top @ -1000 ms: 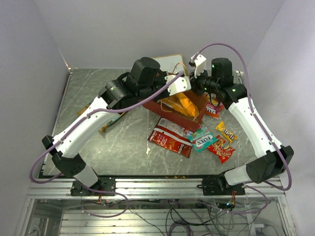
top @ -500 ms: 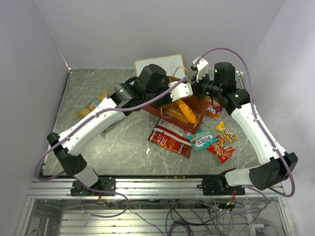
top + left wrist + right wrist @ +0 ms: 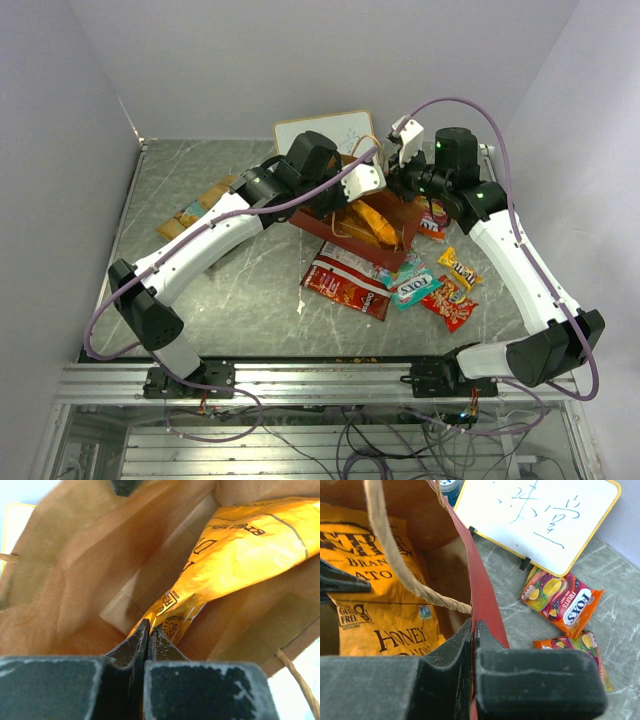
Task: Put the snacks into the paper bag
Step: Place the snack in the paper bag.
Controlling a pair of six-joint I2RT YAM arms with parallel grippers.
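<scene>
While the large red paper bag [image 3: 330,228], brown kraft inside, sits on the grey table [image 3: 250,290], a shiny orange-yellow foil packet [image 3: 240,545] lies within it, its corner pinched by the left end effector [image 3: 149,627]; the right end effector [image 3: 472,625] clamps the bag's wall.

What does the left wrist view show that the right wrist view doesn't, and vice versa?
Left wrist only: a close-up of the left end effector pinching the orange packet by a corner. Right wrist only: the right end effector shut on the red wall of the paper bag, a whiteboard, and two Fox's packets on the table. Both: the orange packet inside the bag's brown interior.
</scene>
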